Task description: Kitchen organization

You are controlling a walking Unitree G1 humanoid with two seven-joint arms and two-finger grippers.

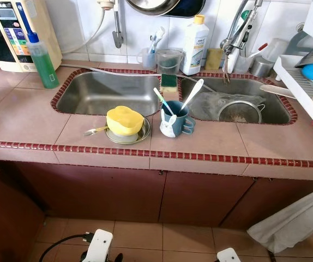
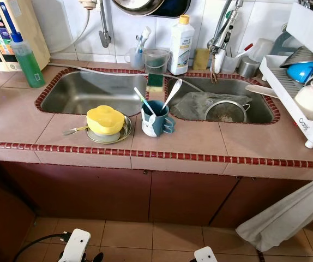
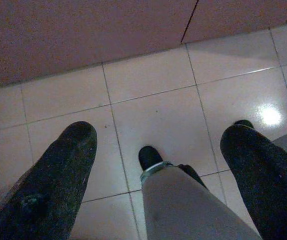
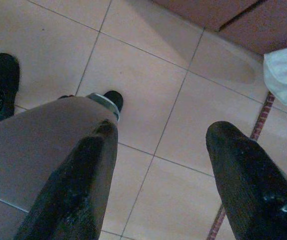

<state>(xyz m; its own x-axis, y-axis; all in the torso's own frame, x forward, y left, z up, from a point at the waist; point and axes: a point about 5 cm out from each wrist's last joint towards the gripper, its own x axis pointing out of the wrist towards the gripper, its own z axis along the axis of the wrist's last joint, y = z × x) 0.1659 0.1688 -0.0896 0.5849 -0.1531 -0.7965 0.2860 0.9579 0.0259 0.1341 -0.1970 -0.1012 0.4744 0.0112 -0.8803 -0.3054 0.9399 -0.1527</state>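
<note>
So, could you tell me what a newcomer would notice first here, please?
Probably the yellow bowl on a metal plate at the counter's front edge, before the left sink. Next, the blue mug holding spoons beside it, and the strainer in the right sink.

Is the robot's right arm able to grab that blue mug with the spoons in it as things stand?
Probably not yet. The right gripper hangs open over the floor tiles, low in front of the cabinet doors. The blue mug stands on the countertop, nothing blocking it, so the arm would have to be raised first.
</note>
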